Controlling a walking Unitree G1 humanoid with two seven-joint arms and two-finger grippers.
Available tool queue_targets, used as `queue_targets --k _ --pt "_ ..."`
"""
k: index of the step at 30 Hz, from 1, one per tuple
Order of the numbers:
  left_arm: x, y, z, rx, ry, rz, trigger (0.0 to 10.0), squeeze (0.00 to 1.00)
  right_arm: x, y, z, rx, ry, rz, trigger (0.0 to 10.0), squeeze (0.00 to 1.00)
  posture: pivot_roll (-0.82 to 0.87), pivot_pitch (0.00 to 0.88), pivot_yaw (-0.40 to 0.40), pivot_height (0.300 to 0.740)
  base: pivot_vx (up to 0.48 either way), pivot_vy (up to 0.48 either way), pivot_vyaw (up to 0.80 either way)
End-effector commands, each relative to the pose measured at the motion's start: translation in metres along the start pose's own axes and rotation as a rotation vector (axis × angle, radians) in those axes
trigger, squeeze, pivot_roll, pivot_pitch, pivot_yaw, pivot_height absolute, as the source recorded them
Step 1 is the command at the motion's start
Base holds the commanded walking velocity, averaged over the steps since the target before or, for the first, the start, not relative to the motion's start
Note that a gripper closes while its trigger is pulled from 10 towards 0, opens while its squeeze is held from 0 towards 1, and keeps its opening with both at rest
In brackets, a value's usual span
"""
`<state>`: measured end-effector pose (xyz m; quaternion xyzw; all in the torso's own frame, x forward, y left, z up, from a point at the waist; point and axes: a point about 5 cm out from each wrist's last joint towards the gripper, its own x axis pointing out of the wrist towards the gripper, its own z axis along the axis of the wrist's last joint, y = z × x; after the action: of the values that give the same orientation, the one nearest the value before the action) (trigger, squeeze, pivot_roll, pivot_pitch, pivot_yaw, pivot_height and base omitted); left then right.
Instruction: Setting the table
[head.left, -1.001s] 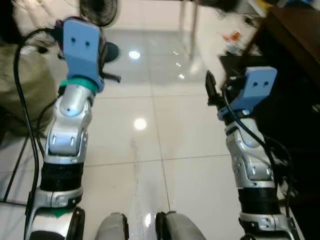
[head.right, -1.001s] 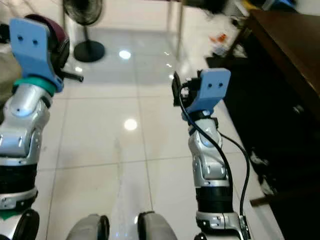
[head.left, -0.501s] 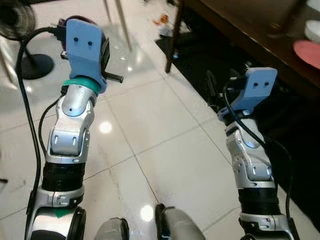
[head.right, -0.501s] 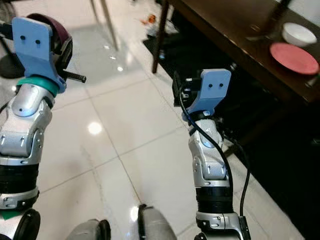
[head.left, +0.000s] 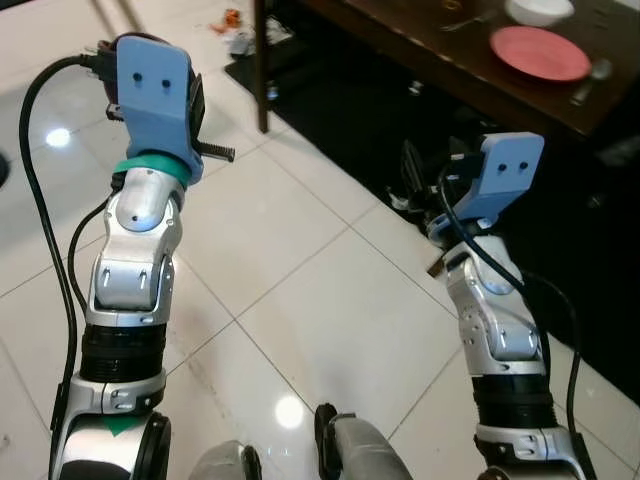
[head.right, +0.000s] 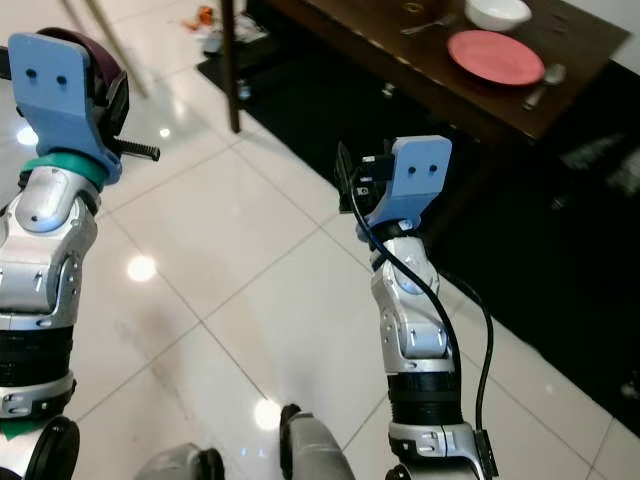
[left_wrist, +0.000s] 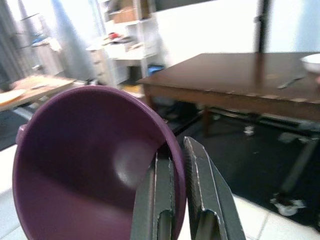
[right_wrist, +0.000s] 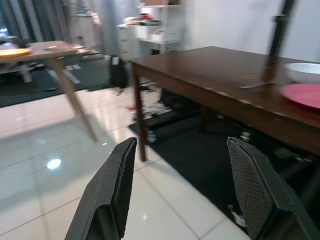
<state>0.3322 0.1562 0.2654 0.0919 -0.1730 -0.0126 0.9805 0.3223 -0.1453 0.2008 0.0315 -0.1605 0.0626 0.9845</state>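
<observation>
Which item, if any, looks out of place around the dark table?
Small litter lies scattered on the floor by the table leg. On the table, the pink plate, white bowl and cutlery look orderly.

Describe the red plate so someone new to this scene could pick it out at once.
Start at the dark brown table ahead on the robot's right. The red plate lies flat near its edge, between a white bowl and a spoon. It is the only red, flat dish there.

Head eyes look down over both arms; wrist views face the dark table (right_wrist: 220, 75) (shared).
</observation>
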Motion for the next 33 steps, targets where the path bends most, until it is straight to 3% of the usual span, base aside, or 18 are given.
queue_targets --k 1,6,18,33 --pt "0.0008 -0.0024 0.0014 0.009 -0.010 0.003 10.0 0.00 -0.0020 -0.0047 -0.0029 0.003 0.017 -0.016 10.0 0.00 0.06 0.058 0.006 0.740 0.435 0.000 -0.80" --pt "0.0017 -0.0010 0.0014 0.015 -0.009 0.022 10.0 0.00 -0.0017 -0.0048 -0.0028 0.002 0.017 -0.017 10.0 0.00 0.06 0.059 0.007 0.740 0.471 0.000 -0.80" --pt "0.0029 0.0001 0.0016 0.021 -0.008 0.032 10.0 0.00 -0.0007 -0.0037 -0.0012 -0.001 0.005 -0.008 10.0 0.00 0.06 0.060 0.006 0.740 0.480 0.000 0.00" --pt "0.0040 -0.0004 0.0023 0.025 -0.014 0.028 10.0 0.00 0.0004 -0.0038 -0.0008 0.007 0.005 -0.008 10.0 0.00 0.06 0.059 0.007 0.740 0.480 0.000 -0.79"
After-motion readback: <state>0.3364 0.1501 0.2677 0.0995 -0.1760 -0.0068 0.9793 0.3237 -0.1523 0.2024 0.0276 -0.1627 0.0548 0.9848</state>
